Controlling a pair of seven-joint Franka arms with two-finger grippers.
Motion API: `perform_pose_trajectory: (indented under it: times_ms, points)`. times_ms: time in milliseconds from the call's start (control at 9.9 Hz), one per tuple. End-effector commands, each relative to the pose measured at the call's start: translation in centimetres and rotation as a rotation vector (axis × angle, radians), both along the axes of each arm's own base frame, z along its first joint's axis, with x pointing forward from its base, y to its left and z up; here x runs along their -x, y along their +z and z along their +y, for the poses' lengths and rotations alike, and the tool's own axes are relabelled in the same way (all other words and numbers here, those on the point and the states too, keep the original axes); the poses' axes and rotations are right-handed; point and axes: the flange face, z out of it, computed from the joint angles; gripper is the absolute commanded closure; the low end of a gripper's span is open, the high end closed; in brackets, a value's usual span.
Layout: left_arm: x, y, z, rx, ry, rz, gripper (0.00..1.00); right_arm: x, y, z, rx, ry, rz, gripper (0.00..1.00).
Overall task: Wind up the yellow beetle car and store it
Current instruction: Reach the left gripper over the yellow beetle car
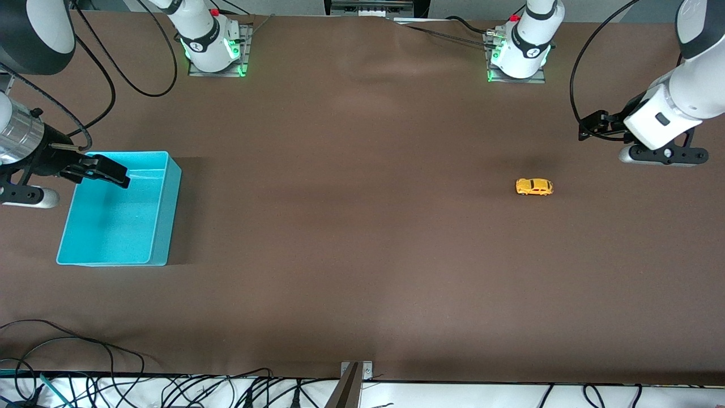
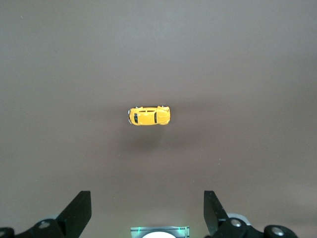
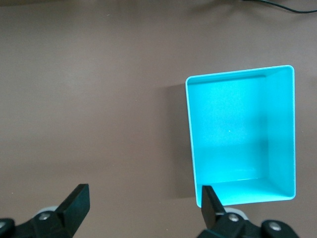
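Front view, from high across the table: I count one yellow beetle car (image 1: 534,186), one turquoise bin (image 1: 118,208) and my two arms, all on or over one brown table (image 1: 351,238).

The car sits alone on the bare cloth toward my left arm's end of the table, well apart from the bin, which stands at my right arm's end. The bin is a little nearer to the front camera than the car. Nothing lies between the two, and nothing touches the car.

My left gripper (image 1: 589,129) hangs in the air over bare table near the car, toward the table's end. In my left wrist view its two dark fingers (image 2: 79,210) stand spread wide with nothing between them, and the car (image 2: 149,115) shows past them.

My right gripper (image 1: 110,170) hangs over the bin's rim. In my right wrist view its fingers (image 3: 77,201) are likewise spread fully apart and hold nothing, with the bin (image 3: 281,129) below. The bin has nothing in it.

Loose black cables (image 1: 130,391) run along the table edge nearest the front camera, clear of the car.

The car is tiny beside the bin, yellow-orange, with a rounded humped body, dark windows and small dark wheels. It rests upright on its wheels, lengthwise along the table.
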Motion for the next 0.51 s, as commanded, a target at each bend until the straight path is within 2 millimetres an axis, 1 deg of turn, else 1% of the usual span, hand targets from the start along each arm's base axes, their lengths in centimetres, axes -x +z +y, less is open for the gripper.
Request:
perform_pose_trajectory:
  times_ms: [0, 101, 202, 404]
  points:
    - [0.8, -3.4, 2.1, -0.016, 0.026, -0.039, 0.00, 0.3, 0.3, 0.0, 0.003, 0.013, -0.002, 0.00]
    - [0.7, -5.2, 2.7, -0.015, 0.037, -0.061, 0.00, 0.2, 0.2, 0.0, 0.003, 0.013, -0.001, 0.00]
    - [1.0, -6.6, 2.7, -0.013, 0.037, -0.084, 0.00, 0.2, 0.2, -0.1, 0.005, 0.013, -0.001, 0.00]
    - [1.8, -10.1, 2.6, -0.011, 0.032, -0.123, 0.00, 0.2, 0.0, -0.5, 0.005, 0.007, 0.005, 0.00]
